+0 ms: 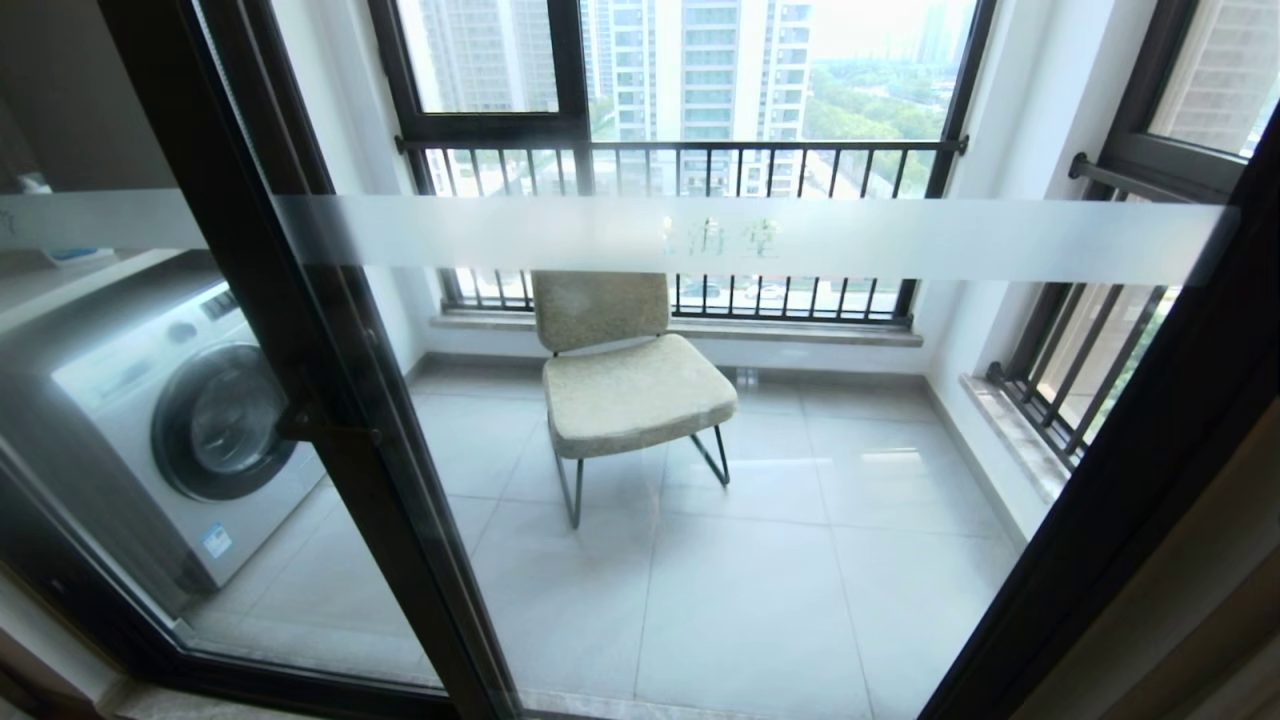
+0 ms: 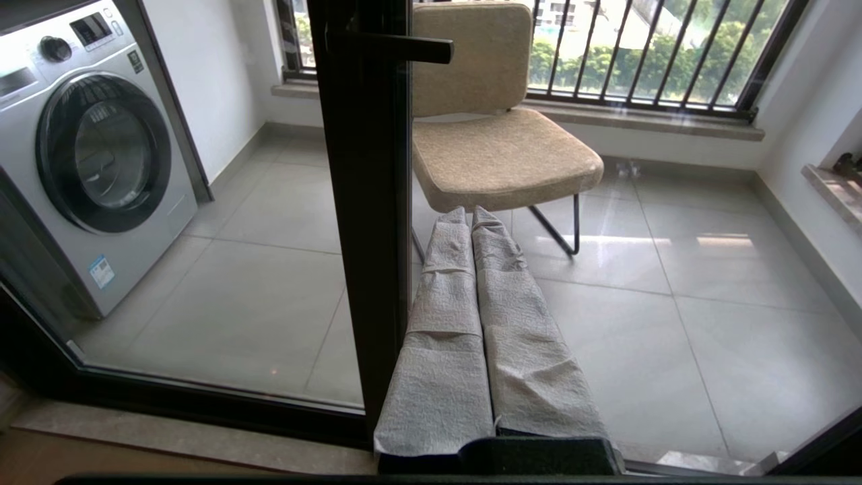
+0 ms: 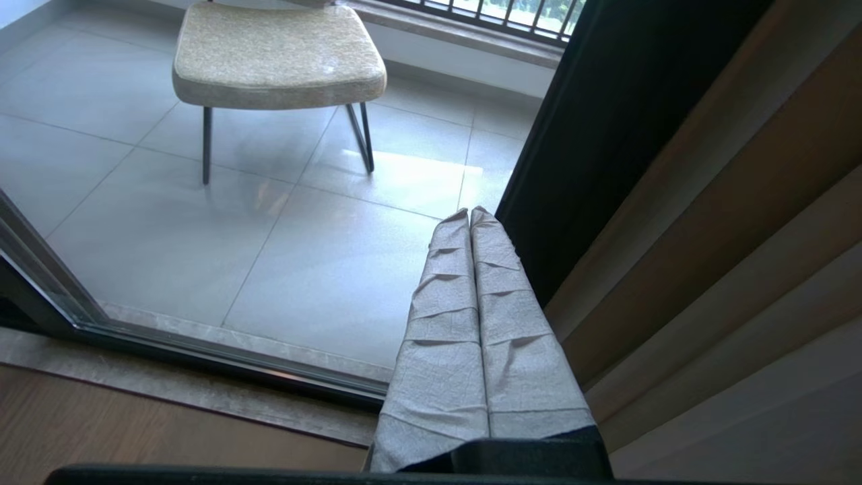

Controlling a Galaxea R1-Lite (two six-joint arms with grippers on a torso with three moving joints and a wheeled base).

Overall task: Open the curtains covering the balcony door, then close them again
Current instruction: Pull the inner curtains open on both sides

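Observation:
The balcony door (image 1: 330,330) fills the head view: tall glass in a black frame, with a frosted stripe (image 1: 900,240) and a black lever handle (image 1: 325,428). Its glass is uncovered. The curtains (image 3: 741,256) hang gathered in beige pleats at the right side, next to the door's black right post (image 3: 606,121); a strip of them shows at the head view's lower right (image 1: 1190,620). My right gripper (image 3: 469,212) is shut and empty, its cloth-wrapped fingers pointing at the door just left of the curtains. My left gripper (image 2: 471,211) is shut and empty beside the middle post (image 2: 367,236), below the handle (image 2: 397,47).
Behind the glass stand a beige chair (image 1: 630,390) on the tiled balcony floor and a washing machine (image 1: 190,420) at the left. A black-framed window with railing bars (image 1: 700,160) is at the back. A stone sill (image 3: 168,391) and wooden floor (image 3: 135,438) lie before the door.

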